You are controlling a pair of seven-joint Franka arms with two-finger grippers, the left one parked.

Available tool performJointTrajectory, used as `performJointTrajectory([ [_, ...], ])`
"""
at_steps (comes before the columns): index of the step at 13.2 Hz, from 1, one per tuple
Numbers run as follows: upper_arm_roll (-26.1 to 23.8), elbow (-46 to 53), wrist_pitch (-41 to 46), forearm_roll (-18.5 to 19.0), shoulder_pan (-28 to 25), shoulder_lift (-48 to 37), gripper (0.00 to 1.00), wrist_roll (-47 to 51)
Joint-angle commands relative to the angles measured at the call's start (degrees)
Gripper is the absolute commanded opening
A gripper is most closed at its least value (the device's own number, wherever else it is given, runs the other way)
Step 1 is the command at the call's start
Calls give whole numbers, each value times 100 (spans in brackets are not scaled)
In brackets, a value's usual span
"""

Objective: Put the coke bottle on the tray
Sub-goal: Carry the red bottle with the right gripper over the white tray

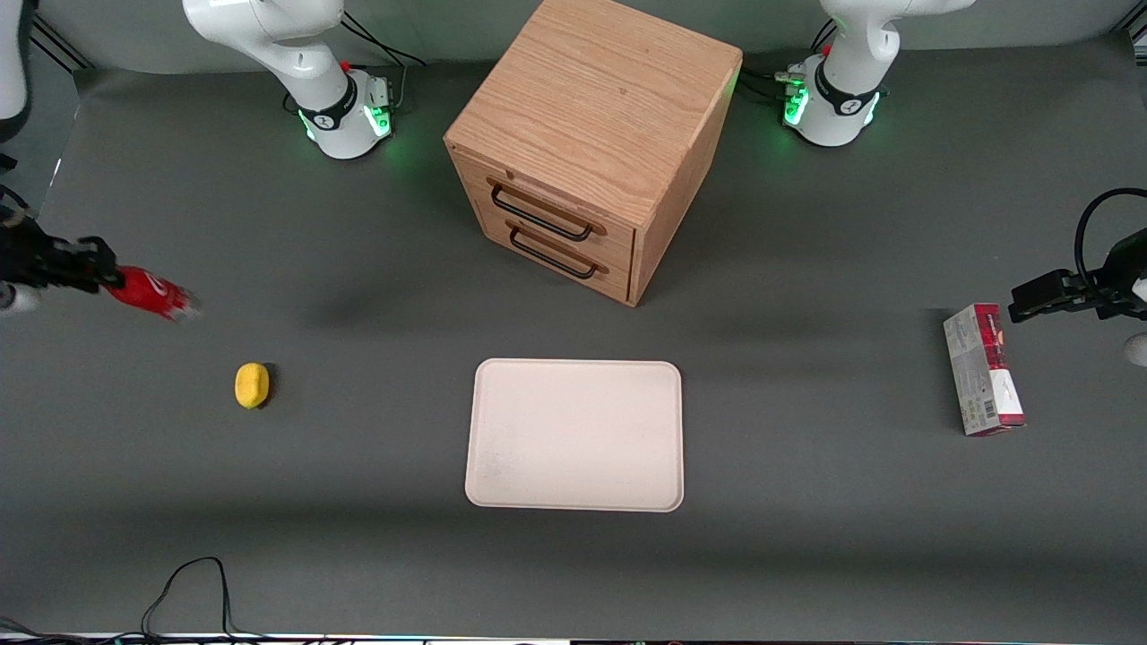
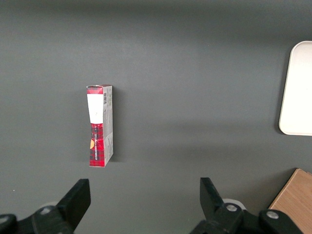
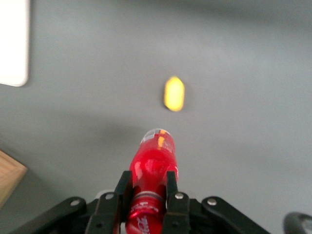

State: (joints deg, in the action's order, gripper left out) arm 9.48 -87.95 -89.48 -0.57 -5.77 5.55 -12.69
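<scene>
cream and smooth, the tray (image 1: 574, 435) is lying flat on the dark grey matte bench (image 1: 806, 537), nearer the front camera than anything else, a rounded rectangle with a low rim. farther from the camera, a wooden cabinet (image 1: 591, 134) with a clear oak grain is standing with two drawers, each showing a thin dark wire handle.

toward the working arm's end of the bench, the black pincer (image 1: 106, 271) is hovering above the surface, clamped on the coke bottle (image 1: 150, 293), which is being held upright, cap end between the fingers and base pointing down at the bench. the bottle is glossy red and slim, well apart from the tray. a small yellow oval lump (image 1: 252, 385), lemon-like, is sitting on the bench nearer the camera than the bottle.

the right wrist view is showing what the front view is not: two black fingers (image 3: 171, 195) pressing either side of the bottle (image 3: 153, 170) near its neck, white script on the label, a clear base, and a corner of the tray (image 3: 13, 44).

toward the parked arm's end, a red-and-grey carton (image 1: 983, 369) is lying on the bench; the left wrist view is showing its long boxy shape (image 2: 100, 125).
</scene>
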Motion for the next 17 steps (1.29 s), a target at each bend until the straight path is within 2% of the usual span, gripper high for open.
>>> performJointTrajectory([
  [1, -559, 2014, 763, -391, 58, 1252, 0, 738],
  [3, -1156, 2963, 844, -365, 58, 1920, 0, 1371],
  [6, -1991, 3599, 635, -216, 41, 2686, 0, 2347],
  [9, -3089, 3627, -68, 651, 32, 3248, 0, 3103],
  [11, -3617, 3618, -542, 1232, 23, 3662, 0, 3421],
  [13, -3795, 3618, -990, 1672, -125, 4023, 0, 3501],
  [17, -3796, 3574, -2002, 2227, -241, 4726, 0, 3501],
])
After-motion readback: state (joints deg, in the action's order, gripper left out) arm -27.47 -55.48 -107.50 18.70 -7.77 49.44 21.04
